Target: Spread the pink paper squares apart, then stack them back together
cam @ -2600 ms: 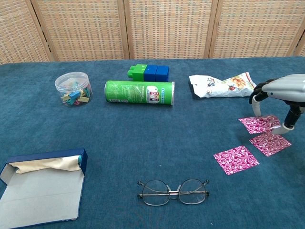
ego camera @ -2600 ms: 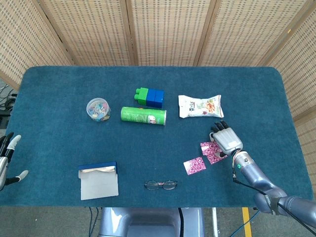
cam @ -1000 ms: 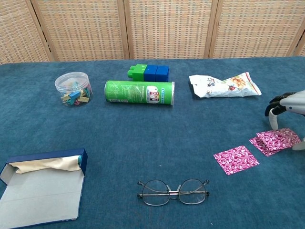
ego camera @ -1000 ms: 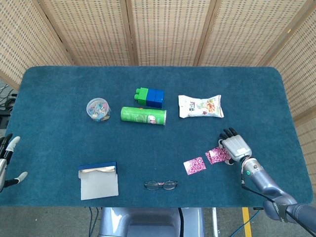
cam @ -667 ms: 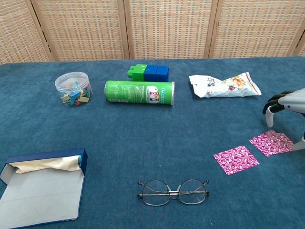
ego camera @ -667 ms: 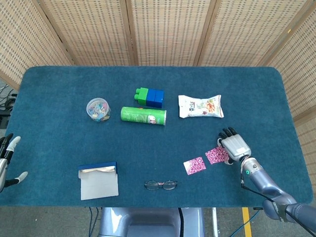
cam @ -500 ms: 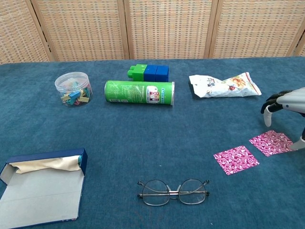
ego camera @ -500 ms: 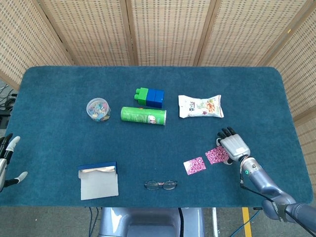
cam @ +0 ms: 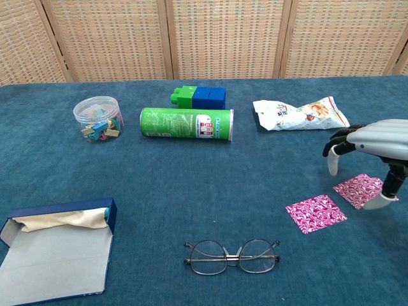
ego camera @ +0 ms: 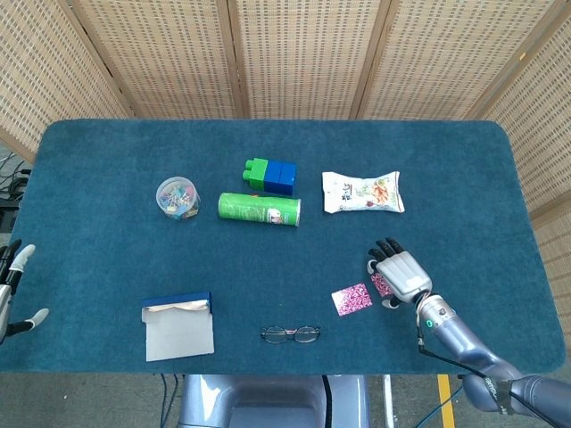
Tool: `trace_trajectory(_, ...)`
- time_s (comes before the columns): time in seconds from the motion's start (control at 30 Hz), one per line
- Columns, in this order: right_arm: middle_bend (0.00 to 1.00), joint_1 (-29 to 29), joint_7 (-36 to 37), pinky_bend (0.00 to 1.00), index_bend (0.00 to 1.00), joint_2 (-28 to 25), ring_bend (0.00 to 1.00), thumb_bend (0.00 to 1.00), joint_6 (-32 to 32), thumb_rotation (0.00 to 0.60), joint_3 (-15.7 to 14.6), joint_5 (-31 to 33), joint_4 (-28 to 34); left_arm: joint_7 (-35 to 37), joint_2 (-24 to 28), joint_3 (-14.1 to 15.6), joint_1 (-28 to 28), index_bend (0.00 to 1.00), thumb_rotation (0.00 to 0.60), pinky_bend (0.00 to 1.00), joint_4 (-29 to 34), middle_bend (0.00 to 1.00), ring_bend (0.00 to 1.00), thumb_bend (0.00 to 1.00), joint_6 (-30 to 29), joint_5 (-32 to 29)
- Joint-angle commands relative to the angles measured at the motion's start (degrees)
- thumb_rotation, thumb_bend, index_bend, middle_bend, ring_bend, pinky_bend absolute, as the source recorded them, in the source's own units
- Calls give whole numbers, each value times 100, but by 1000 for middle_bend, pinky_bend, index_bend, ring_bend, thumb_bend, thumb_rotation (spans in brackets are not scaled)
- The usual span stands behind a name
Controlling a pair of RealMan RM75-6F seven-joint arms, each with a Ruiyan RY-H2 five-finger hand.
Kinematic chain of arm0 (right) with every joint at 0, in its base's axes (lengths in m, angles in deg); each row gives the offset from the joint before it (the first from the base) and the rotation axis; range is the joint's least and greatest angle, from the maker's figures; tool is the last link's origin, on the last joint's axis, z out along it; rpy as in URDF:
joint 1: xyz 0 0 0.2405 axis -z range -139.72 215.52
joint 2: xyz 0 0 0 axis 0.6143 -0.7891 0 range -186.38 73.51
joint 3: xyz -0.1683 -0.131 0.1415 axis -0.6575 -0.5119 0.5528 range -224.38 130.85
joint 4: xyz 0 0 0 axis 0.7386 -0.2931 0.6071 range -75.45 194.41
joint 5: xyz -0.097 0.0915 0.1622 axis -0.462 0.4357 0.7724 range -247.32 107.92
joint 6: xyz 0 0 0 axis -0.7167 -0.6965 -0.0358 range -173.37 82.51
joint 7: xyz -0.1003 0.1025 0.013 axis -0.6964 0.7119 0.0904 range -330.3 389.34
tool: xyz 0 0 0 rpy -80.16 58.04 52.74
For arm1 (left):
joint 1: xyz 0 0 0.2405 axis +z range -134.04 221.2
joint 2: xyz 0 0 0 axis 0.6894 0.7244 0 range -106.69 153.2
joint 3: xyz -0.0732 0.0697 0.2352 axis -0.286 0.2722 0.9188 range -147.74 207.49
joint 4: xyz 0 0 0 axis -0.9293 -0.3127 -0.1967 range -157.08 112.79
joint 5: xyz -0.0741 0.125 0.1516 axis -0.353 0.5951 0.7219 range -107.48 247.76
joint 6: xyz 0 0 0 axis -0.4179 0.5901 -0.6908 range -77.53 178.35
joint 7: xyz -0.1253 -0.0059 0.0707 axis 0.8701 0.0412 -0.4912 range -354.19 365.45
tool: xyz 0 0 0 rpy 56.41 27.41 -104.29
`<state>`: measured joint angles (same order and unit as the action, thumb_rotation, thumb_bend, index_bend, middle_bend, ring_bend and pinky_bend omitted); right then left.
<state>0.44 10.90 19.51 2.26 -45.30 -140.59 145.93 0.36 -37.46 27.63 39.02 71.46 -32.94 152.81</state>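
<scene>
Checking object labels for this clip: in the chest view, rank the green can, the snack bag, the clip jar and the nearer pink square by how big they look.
1. green can
2. snack bag
3. and 4. clip jar and nearer pink square look about alike; the square lies flat and closer to the camera, so I would not rank them.

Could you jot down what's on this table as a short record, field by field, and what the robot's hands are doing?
pink squares: near square lies alone; far pile under the right hand
right hand: over the far pile, fingers spread, holding nothing
left hand: at the table's left edge, idle, open
back row: clip jar, green can on its side, blocks, snack bag
front: open blue case, glasses
</scene>
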Motion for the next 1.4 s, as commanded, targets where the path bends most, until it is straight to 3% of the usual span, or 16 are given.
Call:
trace_trajectory(0.03,163,-29,-146,0,347,56,0,156,30,600,12,47,118,41,-3,4,3,36,600,0,-32,0,0,123,5,1)
trace_trajectory(0.6,163,-164,-598,0,368,516,0,156,-116,600,-58,380,2,242,-16,13,18,36,600,0,-208,0,0,123,26,-3)
trace_trajectory(1.4,163,-194,-581,0,379,640,0,156,-97,600,-89,466,-145,254,-20,17,36,36,600,0,-216,0,0,122,7,5)
